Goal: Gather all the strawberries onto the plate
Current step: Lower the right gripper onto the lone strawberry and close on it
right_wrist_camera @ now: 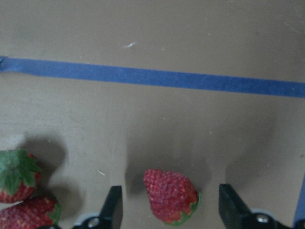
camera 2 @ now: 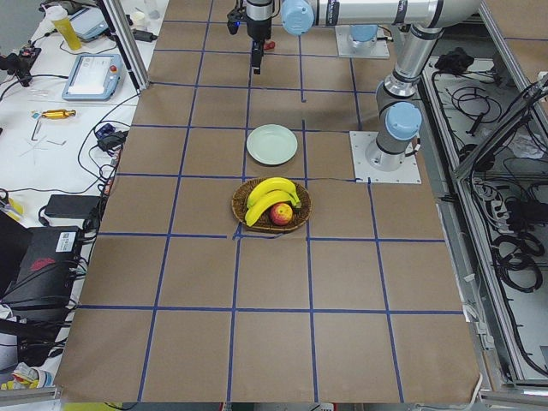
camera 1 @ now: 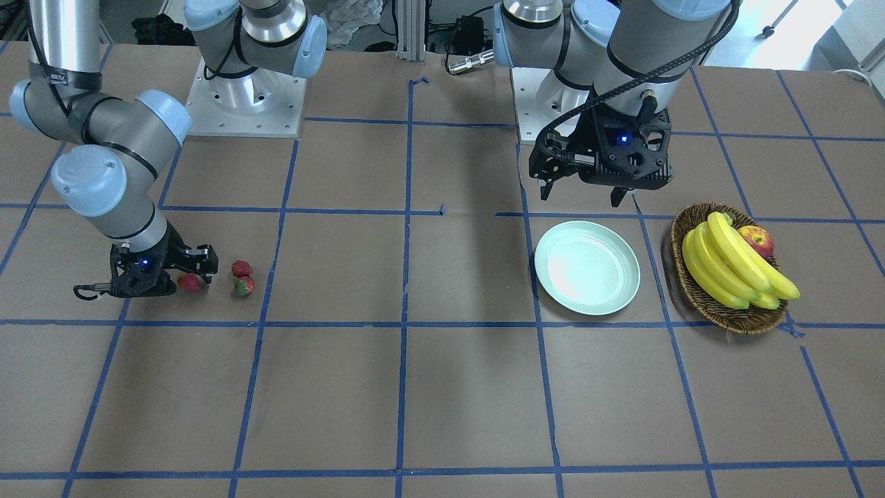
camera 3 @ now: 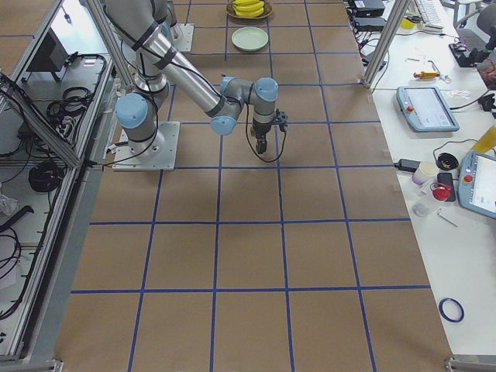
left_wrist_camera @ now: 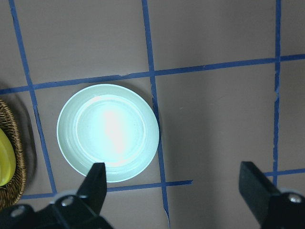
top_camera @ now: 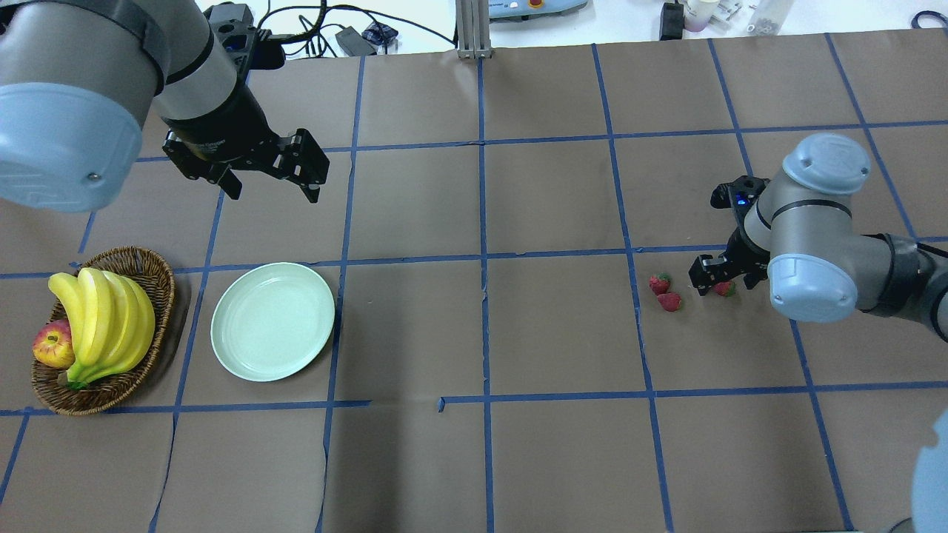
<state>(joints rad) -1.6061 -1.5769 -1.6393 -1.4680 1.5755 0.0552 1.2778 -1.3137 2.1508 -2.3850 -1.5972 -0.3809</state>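
Three small red strawberries lie on the table far from the plate. One strawberry [right_wrist_camera: 170,195] [camera 1: 188,281] sits on the paper between the fingers of my right gripper [right_wrist_camera: 171,212] [camera 1: 192,275], which is open and low around it. The other two strawberries [camera 1: 241,268] [camera 1: 244,286] lie close together just beside it, also visible in the overhead view [top_camera: 659,283] [top_camera: 670,301]. The pale mint-green plate [camera 1: 587,268] [top_camera: 272,321] [left_wrist_camera: 107,132] is empty. My left gripper [top_camera: 274,194] [left_wrist_camera: 175,186] hangs open above the table just beyond the plate, holding nothing.
A brown wicker basket [camera 1: 733,321] [top_camera: 104,392] with bananas [camera 1: 733,266] and an apple [camera 1: 758,240] stands next to the plate, on the side away from the strawberries. Blue tape lines grid the brown table cover.
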